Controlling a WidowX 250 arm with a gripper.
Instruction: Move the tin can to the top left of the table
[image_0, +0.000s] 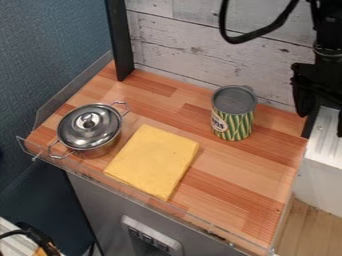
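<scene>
Wooden table (247, 172) spread out left of the gripper (322, 121) in view. Gripper was released, fingers (304, 102) apart. Tin can (232, 117) stood upright left of it, not touching. Yellow cloth (153, 160) lay farther left, lidded pot (89, 131) farthest.

the tin can (233, 114) was metal, dull grey and smooth inside, with a smooth printed outer surface. the pot (100, 146) and its lid (77, 131) looked like polished metal, glossy enough to carry bright reflections. the yellow cloth (153, 161) was matt and soft-looking. the desk (227, 185) had a smooth wood-look top in joined strips, edged by a clear, glossy plastic rim (190, 223). rough, weathered-looking boards (187, 45) had a matt finish, and the hand (322, 121) looked matt black.
</scene>
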